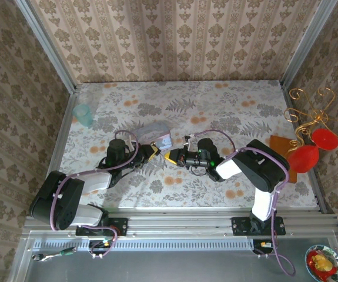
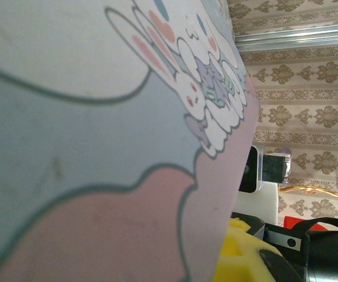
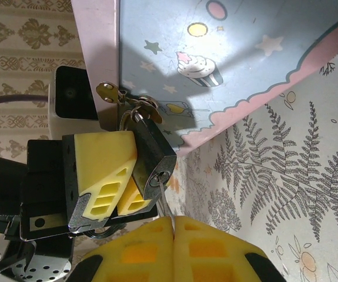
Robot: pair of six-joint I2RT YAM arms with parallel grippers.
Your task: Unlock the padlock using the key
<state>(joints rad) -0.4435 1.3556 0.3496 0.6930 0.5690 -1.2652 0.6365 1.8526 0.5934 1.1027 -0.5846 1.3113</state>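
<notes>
The small black padlock (image 3: 152, 157) hangs by its thin shackle from a brass hasp (image 3: 107, 92) on the pastel cartoon-printed box (image 3: 216, 64). My left gripper (image 3: 121, 176) comes in from the left, its yellow pads (image 3: 98, 158) shut on the padlock's body. At the bottom of the right wrist view my right gripper (image 3: 173, 226) is shut on the key (image 3: 164, 197). The key's thin blade reaches up into the keyhole. From above, both grippers (image 1: 151, 151) (image 1: 172, 156) meet tip to tip just in front of the box (image 1: 156, 134). The box's printed wall (image 2: 98, 147) blocks most of the left wrist view.
A teal cup (image 1: 83, 114) stands at the table's far left. At the right edge there is a gold wire stand (image 1: 315, 108) with red bowls (image 1: 304, 157) and an orange piece (image 1: 279, 144). Wallpapered walls close in three sides of the floral tabletop (image 1: 233, 106).
</notes>
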